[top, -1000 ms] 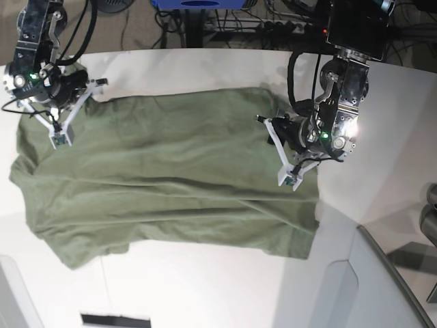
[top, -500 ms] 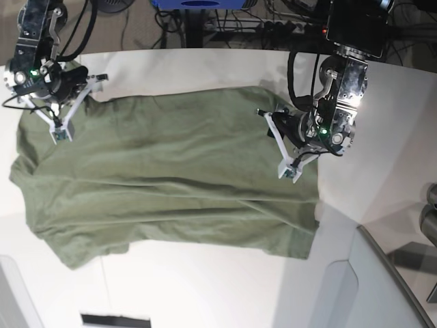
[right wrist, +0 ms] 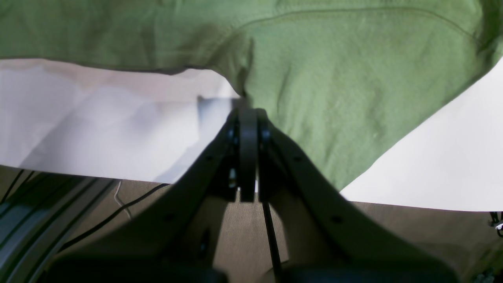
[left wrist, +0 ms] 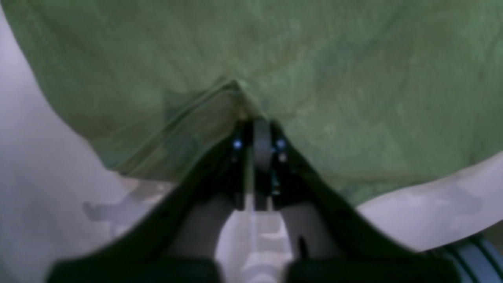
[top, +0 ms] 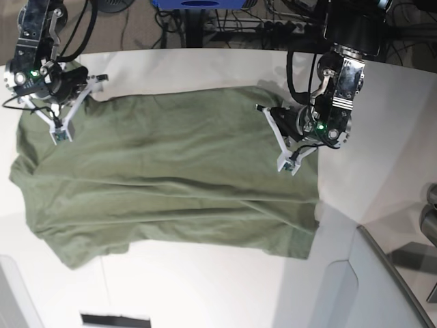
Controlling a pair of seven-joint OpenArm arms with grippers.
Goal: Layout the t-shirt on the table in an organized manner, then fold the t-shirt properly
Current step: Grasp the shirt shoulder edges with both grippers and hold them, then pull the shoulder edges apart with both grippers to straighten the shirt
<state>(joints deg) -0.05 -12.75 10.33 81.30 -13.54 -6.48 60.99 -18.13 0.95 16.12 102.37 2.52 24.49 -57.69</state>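
Observation:
The olive-green t-shirt (top: 171, 178) lies spread across the white table (top: 205, 287), with a few shallow wrinkles. My left gripper (top: 281, 137) is over the shirt's right edge. In the left wrist view it (left wrist: 255, 118) is shut, with a raised fold of the t-shirt (left wrist: 314, 59) pinched at its tips. My right gripper (top: 65, 109) is at the shirt's far left corner. The right wrist view shows it (right wrist: 245, 108) shut above the edge of the t-shirt (right wrist: 334, 78), beside a curved seam.
A grey angled panel (top: 369, 287) rises at the near right corner. Cables and a blue object (top: 198, 3) lie beyond the table's curved far edge. A dark strip (top: 116, 320) sits at the near edge, and dark cylinders (top: 430, 205) stand at the right border.
My left gripper has shut on a fold of the shirt and shifted slightly toward the far edge. The right gripper has stayed shut at the far left corner.

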